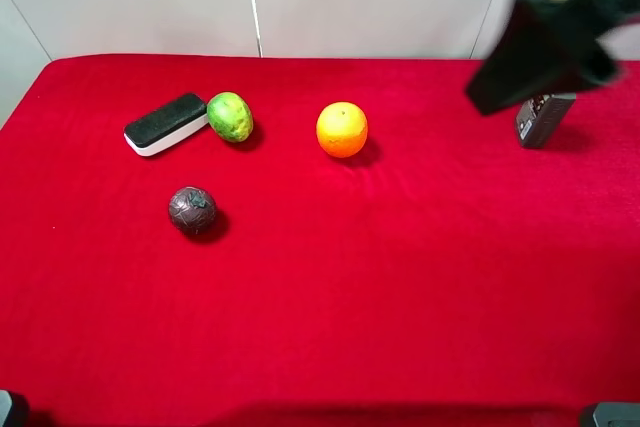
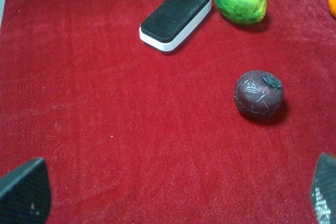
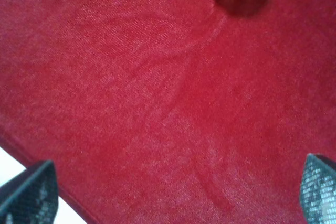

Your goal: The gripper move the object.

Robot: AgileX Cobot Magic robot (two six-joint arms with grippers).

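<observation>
Green fruit [image 1: 230, 116]: sitting on the red cloth [image 1: 400, 277] toward the far left corner of the tabletop, touching or just beside one end of a black-and-white eraser block [image 1: 165, 124]. Orange [image 1: 342, 129]: lying near the far edge, about mid-width. Dark purplish ball [image 1: 192, 210]: resting nearer the front, below the eraser. Small grey box [image 1: 541, 118]: standing near the far right corner. Right gripper [image 3: 168, 195]: hovering there, fingers spread, holding nothing. Left gripper [image 2: 173, 198]: fingers spread wide over bare cloth, grasping nothing.
</observation>
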